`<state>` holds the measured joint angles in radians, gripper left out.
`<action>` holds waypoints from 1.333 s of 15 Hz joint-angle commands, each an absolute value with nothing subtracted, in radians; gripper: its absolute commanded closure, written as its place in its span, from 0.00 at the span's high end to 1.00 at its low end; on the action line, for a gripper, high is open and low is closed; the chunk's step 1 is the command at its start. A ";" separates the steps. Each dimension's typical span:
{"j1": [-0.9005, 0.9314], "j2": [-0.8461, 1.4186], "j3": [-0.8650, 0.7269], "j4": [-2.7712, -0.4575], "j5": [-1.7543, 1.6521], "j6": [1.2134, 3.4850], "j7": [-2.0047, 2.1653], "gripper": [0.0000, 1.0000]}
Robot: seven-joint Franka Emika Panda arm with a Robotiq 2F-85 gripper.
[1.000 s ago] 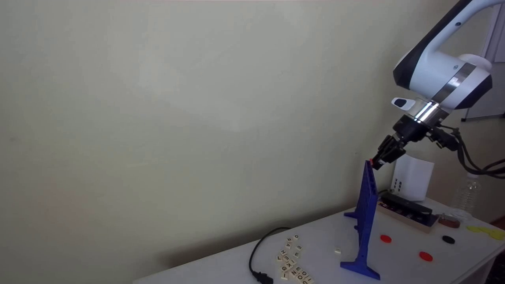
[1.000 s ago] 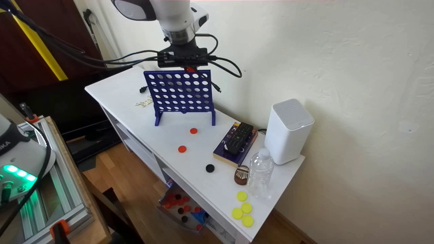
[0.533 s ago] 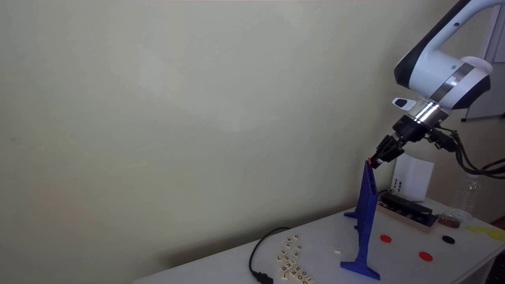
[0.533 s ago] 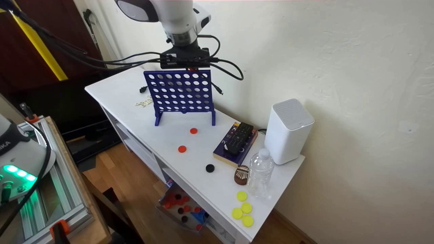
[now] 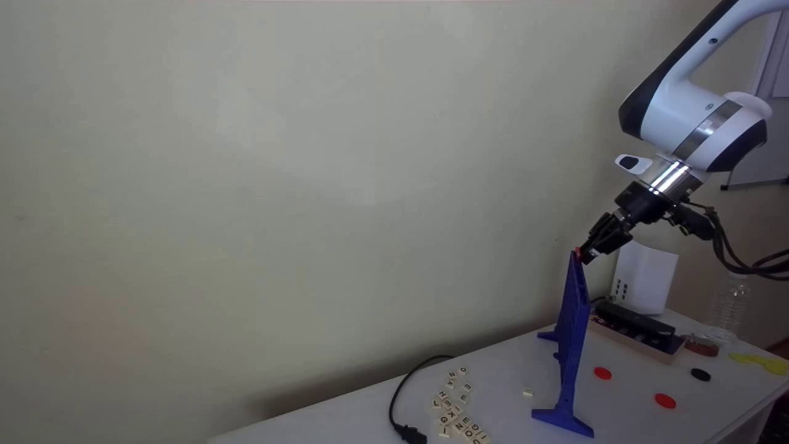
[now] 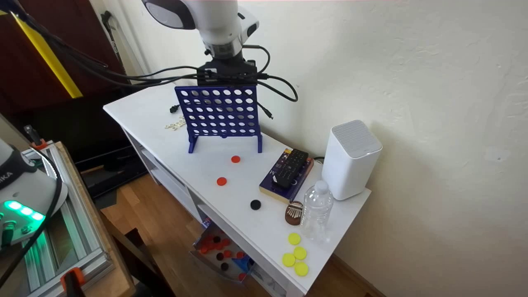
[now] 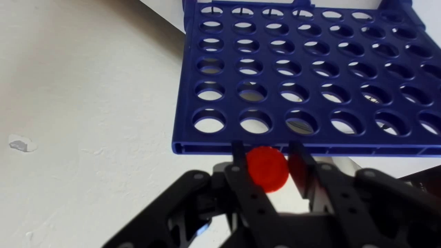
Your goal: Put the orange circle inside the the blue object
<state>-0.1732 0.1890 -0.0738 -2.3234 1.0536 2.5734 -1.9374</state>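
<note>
My tool point(image 7: 268, 162) is pinching the orange disc point(image 7: 267, 169), one finger at each side of its rim. The disc is bright, nearer red than orange, round, with a slightly rough-looking edge and a faint ring on the face it turns to me in the wrist view. Things this close are soft there, so I cannot make out finer marks. It stands out strongly against my dark fingers point(image 7: 238, 155); the inner side of the finger on the right of that view shows a dull red.

The disc sits near the very ends of my fingers and fills the gap between them, a little of its lower left rim covered by the finger on that side of the view. Just at the tips is the slotted top edge of the blue frame point(image 7: 311, 80), an upright, deep-blue grid of round holes whose feet stand on the white worktop point(image 6: 247, 177). In the wrist view the disc's upper rim overlaps that edge, towards its left end. In an exterior view the disc point(image 5: 577, 252) is only a thin red sliver between my tool and the frame's top; whether it touches the frame or dips into a slot, I cannot tell.
</note>
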 commanded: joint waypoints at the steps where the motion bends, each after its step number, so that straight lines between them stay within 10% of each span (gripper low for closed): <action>1: -0.192 0.208 -0.071 -2.295 1.101 2.535 -1.988 0.11; 20: -0.188 0.239 -0.078 -2.263 1.074 2.514 -1.975 0.11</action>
<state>-0.1823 0.2197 -0.0781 -2.2846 1.0587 2.5342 -1.9537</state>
